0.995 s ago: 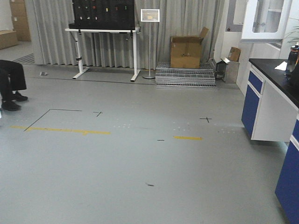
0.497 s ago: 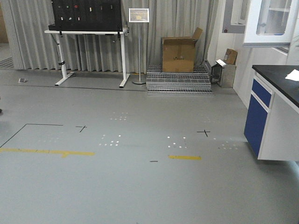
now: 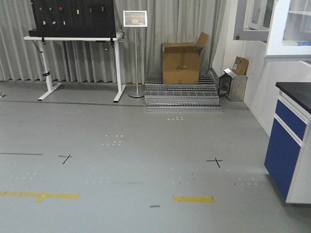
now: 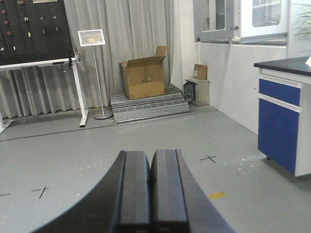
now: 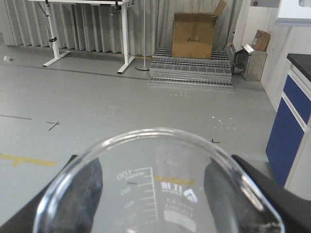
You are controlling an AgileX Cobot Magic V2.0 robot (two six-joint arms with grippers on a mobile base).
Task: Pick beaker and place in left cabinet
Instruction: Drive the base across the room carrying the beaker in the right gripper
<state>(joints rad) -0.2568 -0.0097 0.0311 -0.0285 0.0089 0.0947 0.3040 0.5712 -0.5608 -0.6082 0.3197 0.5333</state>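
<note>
The beaker [image 5: 155, 194], clear glass with white printed marks, fills the bottom of the right wrist view with its flared rim toward the camera. My right gripper [image 5: 154, 199] is shut on it, with one dark finger [image 5: 85, 194] against each side of the glass. In the left wrist view my left gripper [image 4: 150, 162] is shut, its two dark pads pressed together with nothing between them, hanging above the grey floor. The left cabinet is likely one of the wall cabinets at the upper right. Neither gripper shows in the front view.
A blue-and-white lab bench [image 3: 291, 145] with a black top stands at the right, under glass-door wall cabinets [image 3: 291, 29]. Ahead are a cardboard box [image 3: 181, 63] on metal grate steps [image 3: 182, 97], a sign stand [image 3: 135, 19] and a pegboard table [image 3: 73, 39]. Open grey floor carries yellow tape.
The front view has advanced across the floor: the box, steps and table look nearer, the floor marks slid down the frame, and the seated person's legs at the left have left the view.
</note>
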